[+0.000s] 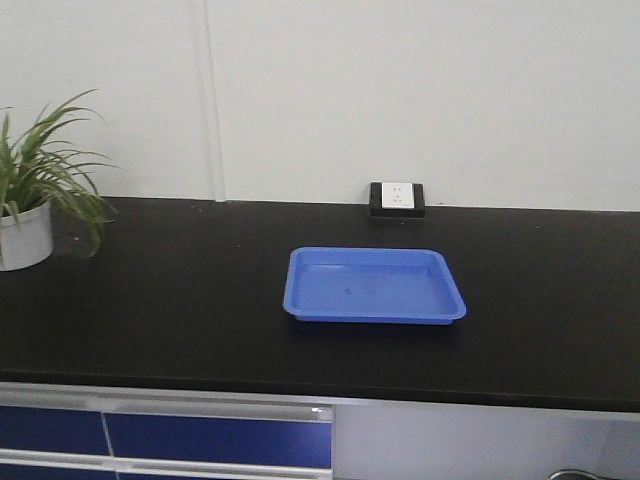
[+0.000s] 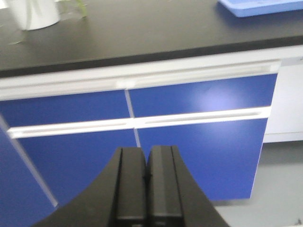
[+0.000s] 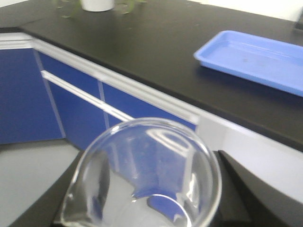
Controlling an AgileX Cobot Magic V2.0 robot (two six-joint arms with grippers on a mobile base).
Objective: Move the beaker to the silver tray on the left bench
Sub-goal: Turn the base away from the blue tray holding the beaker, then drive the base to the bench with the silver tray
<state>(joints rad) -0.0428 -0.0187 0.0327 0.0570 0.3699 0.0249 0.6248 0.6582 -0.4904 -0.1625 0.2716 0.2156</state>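
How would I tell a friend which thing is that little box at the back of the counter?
Find the long black worktop against the white wall. Behind the blue tray, where worktop meets wall, sits a small socket box. It alone is black with a white face; the plant pot stands far left.

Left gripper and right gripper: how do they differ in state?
The left gripper is shut, jaws touching; the right gripper has its jaws apart, either side of the beaker. The left gripper holds nothing; the right gripper holds the beaker. Both are black.
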